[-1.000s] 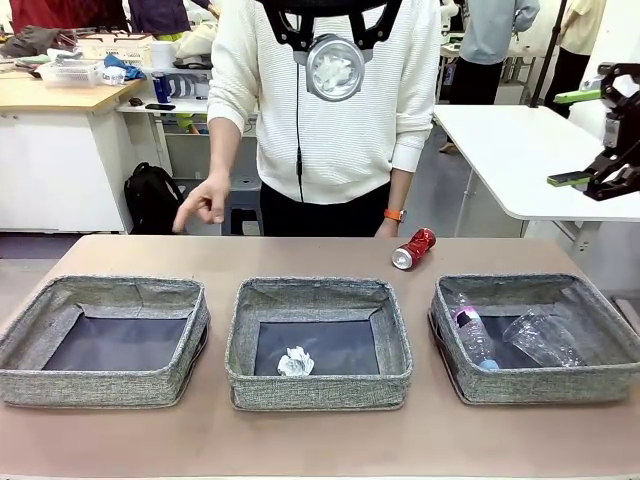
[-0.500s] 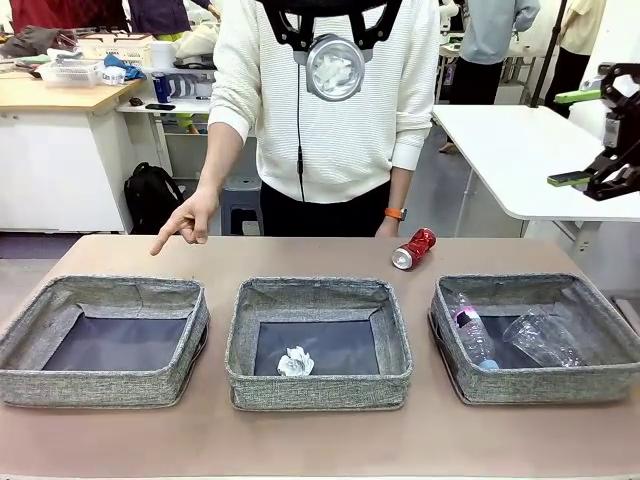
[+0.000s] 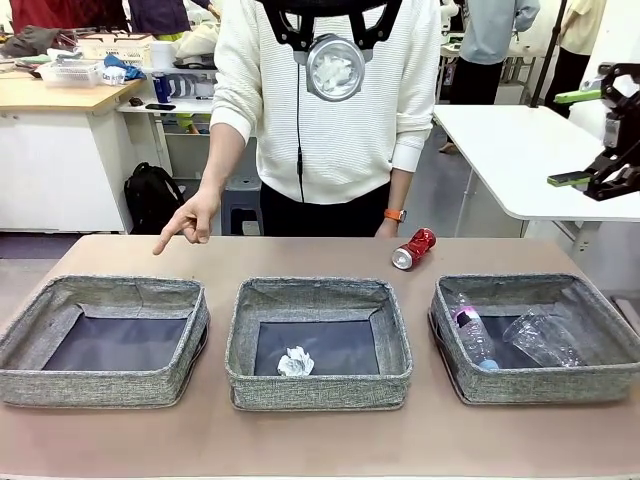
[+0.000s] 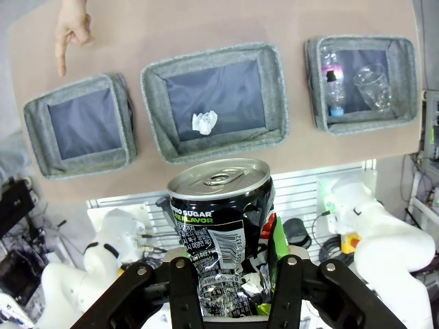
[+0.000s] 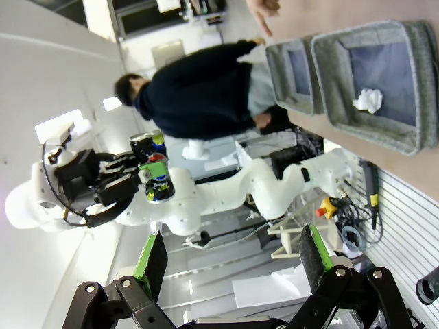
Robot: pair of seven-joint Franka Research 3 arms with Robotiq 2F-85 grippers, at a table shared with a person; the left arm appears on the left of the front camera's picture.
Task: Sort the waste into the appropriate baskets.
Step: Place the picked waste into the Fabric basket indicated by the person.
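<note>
High above the table, my left gripper (image 4: 230,274) is shut on a dented black-and-silver drink can (image 4: 221,219), which lies on its side between its fingers. My right gripper (image 3: 575,137) hangs open and holds nothing, off the table's right side. A red drink can (image 3: 414,248) lies on the table behind the right basket (image 3: 540,385). That basket holds a clear bottle (image 3: 472,335) and a clear cup (image 3: 540,338). A paper ball (image 3: 295,362) lies in the middle basket (image 3: 320,390). The left basket (image 3: 100,388) has a bare floor.
A person stands at the far side, and one hand (image 3: 185,222) points a finger down at the table behind the left basket. A white table (image 3: 520,150) stands at the back right. Bare tabletop (image 3: 320,440) runs along the front of the baskets.
The person's hand dropped and swung left, from a loose open pose to a pointing finger near the left basket. Both arms stayed still.
</note>
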